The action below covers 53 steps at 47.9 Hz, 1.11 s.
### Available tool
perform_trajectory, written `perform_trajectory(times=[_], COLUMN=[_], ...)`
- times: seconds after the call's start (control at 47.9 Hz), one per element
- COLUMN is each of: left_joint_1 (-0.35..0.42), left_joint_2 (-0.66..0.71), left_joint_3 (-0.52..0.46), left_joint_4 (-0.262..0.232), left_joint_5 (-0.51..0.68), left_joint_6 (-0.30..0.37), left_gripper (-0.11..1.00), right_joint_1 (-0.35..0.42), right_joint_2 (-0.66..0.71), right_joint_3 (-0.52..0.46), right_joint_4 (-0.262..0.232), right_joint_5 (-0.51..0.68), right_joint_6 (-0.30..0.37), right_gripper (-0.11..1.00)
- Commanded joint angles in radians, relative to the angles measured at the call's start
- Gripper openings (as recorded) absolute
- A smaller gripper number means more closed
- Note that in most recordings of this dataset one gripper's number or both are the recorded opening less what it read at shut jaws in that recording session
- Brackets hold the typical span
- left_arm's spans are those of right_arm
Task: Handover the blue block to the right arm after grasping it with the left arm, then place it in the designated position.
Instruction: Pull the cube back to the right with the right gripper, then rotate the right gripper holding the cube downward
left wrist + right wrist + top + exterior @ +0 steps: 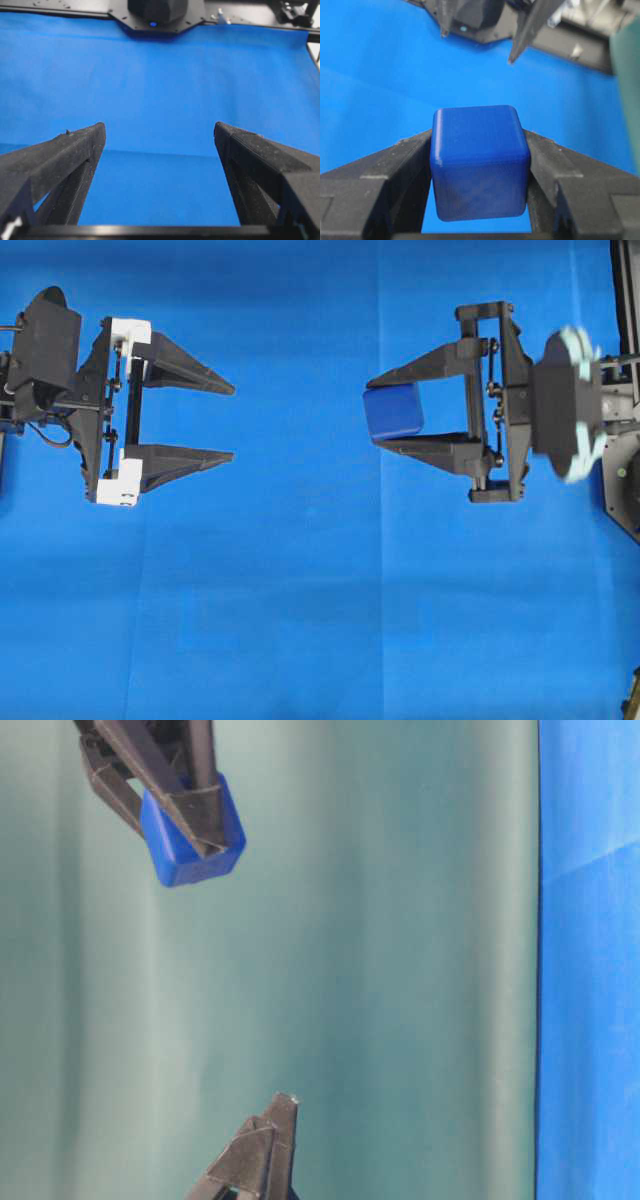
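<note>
- The blue block (394,411), a small dark-blue cube with rounded edges, sits between the fingertips of the right gripper (374,410), the all-black two-finger gripper with a pale grey-green housing behind it; the block is off the cloth, as the table-level view shows it (190,838) hanging in the air with nothing beneath it.
- The bright-blue cloth (300,600) covers the whole surface under both grippers, with faint fold lines and faint darker-blue corner marks on it.
- The right gripper clamps the cube from two opposite sides: in its own wrist view the black fingers (375,175) press against the left and right faces of the cube (479,162), whose front end projects past the fingertips.
- The left gripper (233,423), black with white brackets at the base of its pointed fingers, faces the right gripper across the middle, well apart from it and from the cube.
- The left gripper stands spread wide with nothing between its fingers; its wrist view shows only bare cloth (160,90) in the gap between the two fingers (65,160).
- Beyond the left gripper's fingertips in that view, a black base plate (160,15) lies at the cloth's far edge.
</note>
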Motion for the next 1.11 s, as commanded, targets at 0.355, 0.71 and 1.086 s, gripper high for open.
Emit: perform_trajectory(times=[0.355,0.71,1.086], left_joint_1=[-0.002,-0.002,-0.002], left_joint_2=[-0.014,-0.014,-0.023], left_joint_3=[-0.02,-0.02,-0.015], left_joint_4=[0.002,0.002,0.002], left_joint_5=[-0.008,-0.006,-0.005], left_joint_6=[0.003,0.002,0.002], left_gripper=[0.93,0.93,0.93], right_joint_1=[0.002,0.002,0.002], right_joint_2=[-0.035,-0.035,-0.035], right_joint_3=[-0.006,-0.005,-0.005], right_joint_4=[0.005,0.005,0.005], right_joint_5=[0.06,0.061,0.061], right_joint_6=[0.094,0.094,0.094], right_gripper=[0.37,0.37,0.37])
